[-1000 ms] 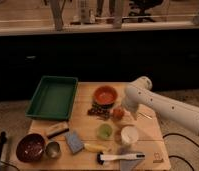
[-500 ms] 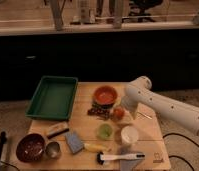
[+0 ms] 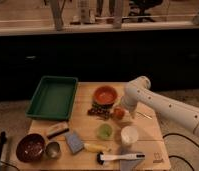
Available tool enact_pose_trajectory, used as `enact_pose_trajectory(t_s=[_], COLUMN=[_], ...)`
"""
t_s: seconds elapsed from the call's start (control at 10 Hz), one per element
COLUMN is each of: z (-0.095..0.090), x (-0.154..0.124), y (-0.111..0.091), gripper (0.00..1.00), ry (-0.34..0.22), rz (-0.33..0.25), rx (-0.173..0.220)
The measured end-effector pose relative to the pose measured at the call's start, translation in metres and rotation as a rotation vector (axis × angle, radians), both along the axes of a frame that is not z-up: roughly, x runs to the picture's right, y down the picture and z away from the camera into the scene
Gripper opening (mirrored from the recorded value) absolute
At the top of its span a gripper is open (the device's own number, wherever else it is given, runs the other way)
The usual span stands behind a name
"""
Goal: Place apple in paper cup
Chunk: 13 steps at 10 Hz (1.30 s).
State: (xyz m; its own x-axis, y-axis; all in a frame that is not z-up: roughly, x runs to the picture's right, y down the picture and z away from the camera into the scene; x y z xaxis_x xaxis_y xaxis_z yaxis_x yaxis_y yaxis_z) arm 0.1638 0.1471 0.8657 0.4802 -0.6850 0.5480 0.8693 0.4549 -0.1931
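Note:
The apple (image 3: 118,113) is a small red-orange fruit on the wooden table (image 3: 148,125), just below the orange-red bowl (image 3: 105,94). The white paper cup (image 3: 129,135) stands upright in front of it, mouth up. My gripper (image 3: 122,112) hangs from the white arm (image 3: 158,102) that comes in from the right, and sits right at the apple's right side. The gripper's tips are hidden against the apple.
A green tray (image 3: 53,96) lies at the left. A translucent green cup (image 3: 104,131), a dark red bowl (image 3: 30,147), a small metal cup (image 3: 53,149), a blue sponge (image 3: 74,142), a banana (image 3: 96,147) and a white brush (image 3: 120,157) fill the table's front.
The arm has lowered slightly toward the apple; otherwise nothing has visibly moved.

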Motion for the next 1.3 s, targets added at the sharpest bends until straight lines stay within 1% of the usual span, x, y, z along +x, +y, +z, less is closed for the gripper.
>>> enact_pose_trajectory(t_s=[0.1, 0.2, 0.3, 0.4, 0.5, 0.6, 0.8, 0.9, 1.1, 1.3], z=[0.003, 0.008, 0.011, 0.014, 0.017, 0.018, 0.019, 0.017, 0.011, 0.0], x=[-0.002, -0.003, -0.002, -0.003, -0.006, -0.006, -0.006, -0.005, -0.005, -0.005], y=[0.002, 0.002, 0.003, 0.003, 0.003, 0.002, -0.002, -0.005, -0.013, -0.026], gripper=[0.77, 0.65, 0.57, 0.46, 0.34, 0.26, 0.06, 0.01, 0.0, 0.0], ry=[-0.002, -0.007, -0.01, -0.015, -0.021, -0.025, -0.033, -0.037, -0.047, -0.076], rz=[-0.005, -0.007, -0.006, -0.008, -0.013, -0.014, -0.017, -0.019, -0.023, -0.027], rx=[-0.008, -0.012, -0.013, -0.017, -0.022, -0.022, -0.017, -0.014, -0.003, 0.014])
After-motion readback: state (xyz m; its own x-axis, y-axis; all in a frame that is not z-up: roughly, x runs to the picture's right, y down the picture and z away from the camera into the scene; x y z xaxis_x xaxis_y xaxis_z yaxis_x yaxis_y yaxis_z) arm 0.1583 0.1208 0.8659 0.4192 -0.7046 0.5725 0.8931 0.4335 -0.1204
